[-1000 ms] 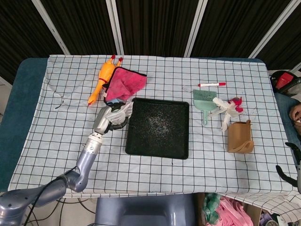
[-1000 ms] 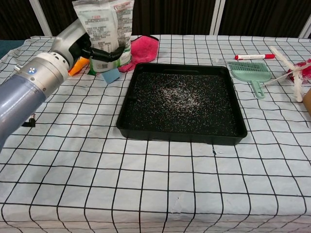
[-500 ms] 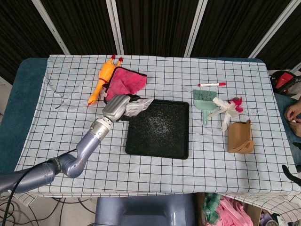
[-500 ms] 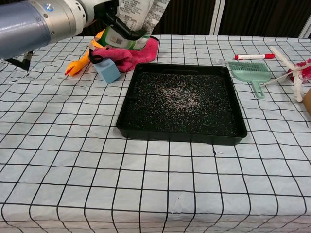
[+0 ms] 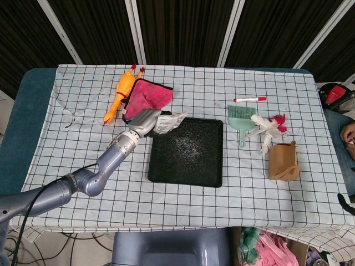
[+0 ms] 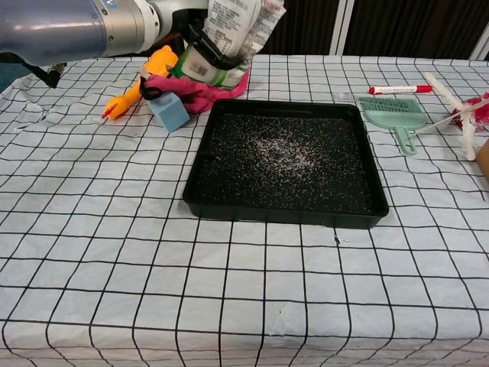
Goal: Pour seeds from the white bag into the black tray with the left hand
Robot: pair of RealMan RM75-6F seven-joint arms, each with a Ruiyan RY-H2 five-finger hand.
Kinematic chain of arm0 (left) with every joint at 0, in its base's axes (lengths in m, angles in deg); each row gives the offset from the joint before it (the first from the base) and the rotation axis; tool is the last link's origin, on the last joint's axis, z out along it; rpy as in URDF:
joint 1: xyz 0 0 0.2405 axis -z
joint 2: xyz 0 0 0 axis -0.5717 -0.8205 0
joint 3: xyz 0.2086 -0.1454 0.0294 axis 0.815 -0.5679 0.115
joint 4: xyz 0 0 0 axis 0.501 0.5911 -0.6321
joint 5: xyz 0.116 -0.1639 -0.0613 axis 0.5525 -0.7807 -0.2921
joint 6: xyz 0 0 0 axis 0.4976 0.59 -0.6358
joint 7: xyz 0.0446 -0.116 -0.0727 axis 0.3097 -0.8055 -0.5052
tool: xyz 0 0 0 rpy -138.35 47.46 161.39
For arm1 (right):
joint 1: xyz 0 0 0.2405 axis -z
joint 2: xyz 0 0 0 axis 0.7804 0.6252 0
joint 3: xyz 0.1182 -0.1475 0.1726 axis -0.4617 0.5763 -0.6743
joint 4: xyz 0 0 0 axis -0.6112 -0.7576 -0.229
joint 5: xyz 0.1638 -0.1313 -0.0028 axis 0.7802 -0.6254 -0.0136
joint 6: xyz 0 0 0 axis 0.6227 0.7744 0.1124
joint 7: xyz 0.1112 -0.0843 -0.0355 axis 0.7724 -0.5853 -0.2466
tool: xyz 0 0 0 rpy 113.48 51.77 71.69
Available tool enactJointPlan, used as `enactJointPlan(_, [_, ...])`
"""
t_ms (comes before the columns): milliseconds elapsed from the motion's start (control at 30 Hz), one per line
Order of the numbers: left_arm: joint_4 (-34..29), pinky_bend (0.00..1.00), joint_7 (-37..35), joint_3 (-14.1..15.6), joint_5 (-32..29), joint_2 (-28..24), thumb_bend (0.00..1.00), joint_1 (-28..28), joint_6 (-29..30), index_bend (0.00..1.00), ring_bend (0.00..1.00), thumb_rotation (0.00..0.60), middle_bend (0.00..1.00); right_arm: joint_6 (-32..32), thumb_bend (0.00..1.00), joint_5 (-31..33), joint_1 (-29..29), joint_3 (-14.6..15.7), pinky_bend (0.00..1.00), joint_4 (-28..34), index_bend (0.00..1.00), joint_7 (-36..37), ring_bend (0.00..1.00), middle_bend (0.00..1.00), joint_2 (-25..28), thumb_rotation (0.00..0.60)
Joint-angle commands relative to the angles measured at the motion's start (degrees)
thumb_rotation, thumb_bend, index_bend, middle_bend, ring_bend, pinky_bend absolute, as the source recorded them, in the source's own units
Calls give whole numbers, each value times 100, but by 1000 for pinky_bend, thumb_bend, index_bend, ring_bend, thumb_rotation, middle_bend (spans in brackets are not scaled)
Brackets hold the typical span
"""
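My left hand grips the white seed bag and holds it in the air, tilted toward the right, over the far left corner of the black tray. The bag's top end points to the tray. A thin scatter of pale seeds lies in the middle of the tray. The right hand shows only at the right edge of the head view.
A blue block, a pink cloth and a yellow rubber chicken lie left of and behind the tray. To its right are a green dustpan, a red marker, a white-and-red toy and a brown pouch.
My left hand has carried the bag right and tipped it over the tray's far left corner. The blue block now stands uncovered.
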Motion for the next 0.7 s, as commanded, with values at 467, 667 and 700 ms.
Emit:
enactJointPlan(467, [-128, 529, 936, 636, -965, -518, 691, 797, -881, 543, 407, 600, 547, -51, 191, 80, 8, -33, 305, -16, 247, 82, 146, 39, 12, 600])
enactJointPlan(667, [-182, 529, 1325, 1043, -1506, -702, 698, 1140, -1029, 545, 407, 600, 547, -40, 191, 89, 17, -40, 305, -8, 247, 77, 147, 39, 25, 600])
enactJointPlan(700, [-205, 529, 1453, 1182, -1645, -756, 699, 1258, -1065, 547, 407, 600, 548, -54, 191, 98, 15, -39, 305, -11, 247, 74, 147, 39, 26, 600])
